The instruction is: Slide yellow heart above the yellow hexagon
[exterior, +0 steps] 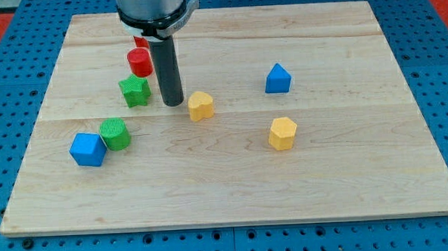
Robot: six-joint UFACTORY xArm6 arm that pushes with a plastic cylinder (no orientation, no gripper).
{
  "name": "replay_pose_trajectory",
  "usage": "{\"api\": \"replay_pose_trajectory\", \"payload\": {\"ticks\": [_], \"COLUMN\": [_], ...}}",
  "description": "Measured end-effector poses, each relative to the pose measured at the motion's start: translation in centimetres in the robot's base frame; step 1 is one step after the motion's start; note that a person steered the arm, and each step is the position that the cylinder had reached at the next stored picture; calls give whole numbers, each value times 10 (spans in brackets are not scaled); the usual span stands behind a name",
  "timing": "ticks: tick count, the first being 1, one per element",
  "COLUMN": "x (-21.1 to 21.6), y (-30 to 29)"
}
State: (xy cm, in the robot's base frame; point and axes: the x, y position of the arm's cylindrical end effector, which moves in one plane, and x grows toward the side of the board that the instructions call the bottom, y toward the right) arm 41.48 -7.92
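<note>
Looking at the board, the yellow heart (200,106) sits mid-table, left and up from the yellow hexagon (282,133), with my tip (173,103) just beside its left. No pincer here, just a bare rod holding nothing; the heart looks light, stiff and slidey, so I'd push square on its left face.

The yellow heart (200,105) lies flat on the wooden board, a little left of the board's middle, its lobes facing the view's top and right. The yellow hexagon (282,133) sits flat as well, well apart from the heart, at about four o'clock from it; the heart lies at about ten o'clock from the hexagon.
</note>
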Motion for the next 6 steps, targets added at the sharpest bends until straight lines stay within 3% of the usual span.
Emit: {"api": "replay_pose_trajectory", "payload": {"ticks": [2,4,6], "x": [3,37,40], "y": [60,20,48]}}
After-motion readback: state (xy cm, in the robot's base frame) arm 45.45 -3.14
